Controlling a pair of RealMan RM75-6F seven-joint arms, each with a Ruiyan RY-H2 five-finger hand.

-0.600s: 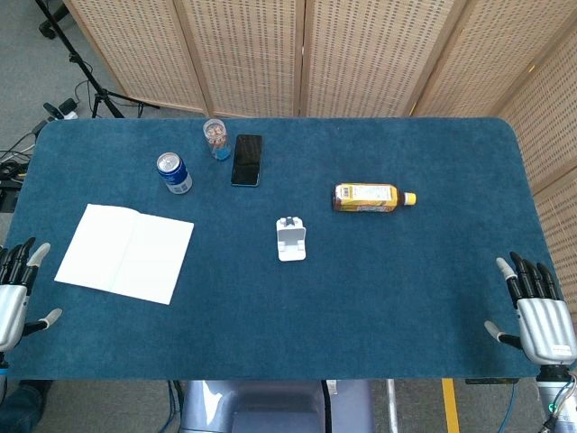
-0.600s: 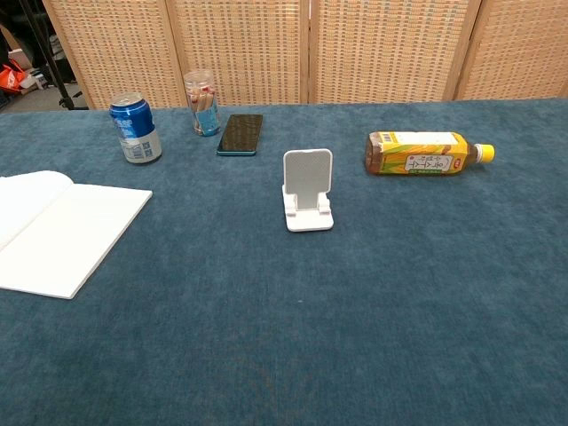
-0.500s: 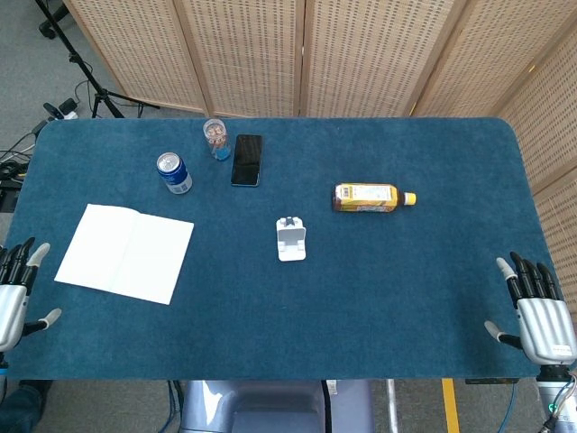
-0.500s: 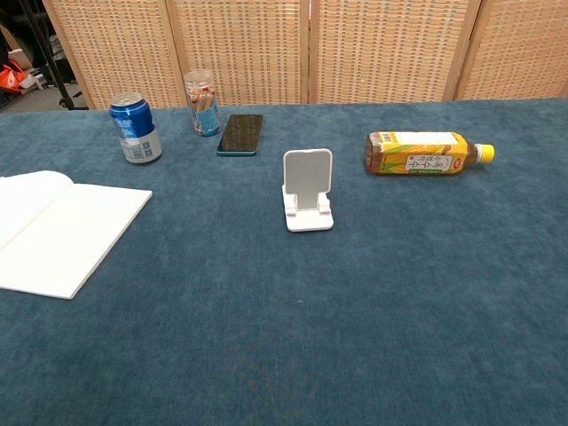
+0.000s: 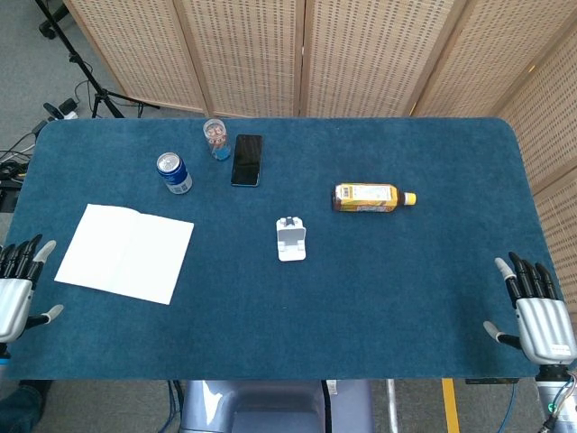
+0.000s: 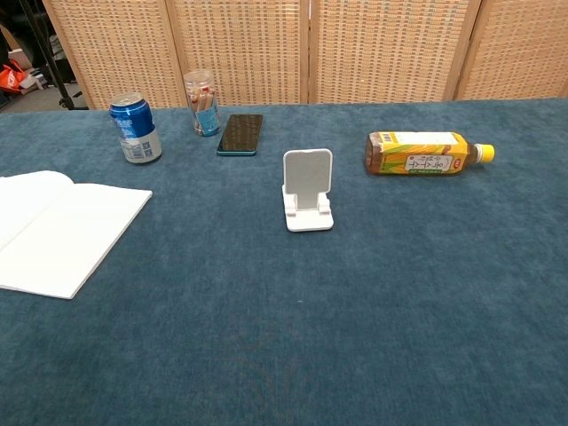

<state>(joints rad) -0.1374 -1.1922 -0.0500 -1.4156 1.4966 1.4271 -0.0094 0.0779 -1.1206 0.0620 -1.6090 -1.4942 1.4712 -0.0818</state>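
My left hand [image 5: 16,293] hovers at the table's near left corner, fingers spread, holding nothing; the open white notebook [image 5: 125,253] [image 6: 53,229] lies nearest to it. My right hand [image 5: 539,311] sits at the near right corner, fingers apart and empty, far from the tea bottle [image 5: 371,197] [image 6: 424,153] lying on its side. A white phone stand [image 5: 291,239] [image 6: 307,190] stands mid-table. A black phone [image 5: 247,160] [image 6: 240,133] lies flat behind it. Neither hand shows in the chest view.
A blue soda can [image 5: 174,172] [image 6: 136,128] and a clear cup of sticks [image 5: 215,139] [image 6: 202,103] stand at the back left. The blue table cloth [image 5: 415,289] ends before wicker screens [image 5: 361,54]. A tripod [image 5: 81,72] stands on the floor, left.
My left hand has drifted slightly forward, toward the notebook. Nothing on the table has moved.
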